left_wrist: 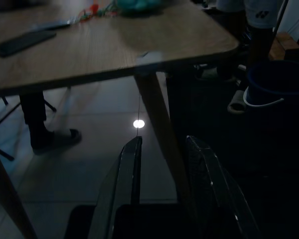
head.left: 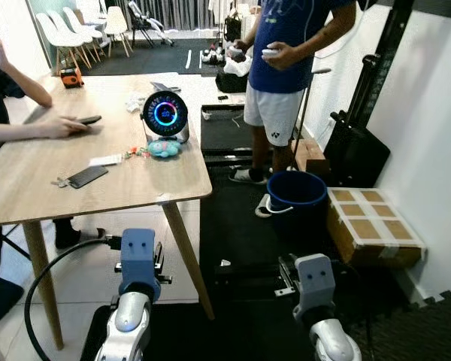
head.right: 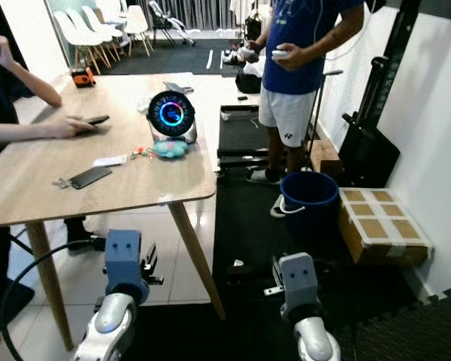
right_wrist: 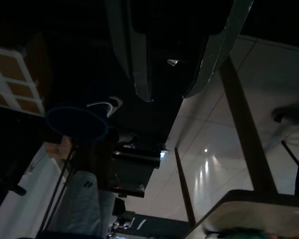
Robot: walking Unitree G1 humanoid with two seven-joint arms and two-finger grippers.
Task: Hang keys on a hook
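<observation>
1. While both arms hang low in front of the robot, below the bench top, neither is engaged in the task; this reads as an approach posture.
2. The left pincer (left_wrist: 162, 164) points toward the bench (head.left: 135, 188) edge and its near leg; its two fingers stand slightly apart with nothing between them.
3. The right pincer (right_wrist: 174, 55) points at the dark floor mat; its fingers are likewise parted and empty.
4. The keys (head.left: 131, 153) appear to be the small metallic bunch lying on the bench, at the left end of the dark flat object near the front edge. Detail is too small to confirm.
5. No hook can be identified in any view, so the destination is unverified.
6. Other bench items: a phone (head.left: 87, 176) near the front edge, a second dark phone (head.left: 89, 119) under a person's hand (head.left: 64, 126), and an orange tape measure (head.left: 71, 77) at the far end.
7. Obstructions: a seated person's arm reaches across the bench on the robot's left; a standing person (head.left: 286, 68) occupies the aisle on the right, with a blue bucket (head.left: 297, 197) and a cardboard box (head.left: 372, 226) on the floor near the wall.
8. Judgement: the bench edge stands between the pincers and the keys, so the arms must rise first.
</observation>
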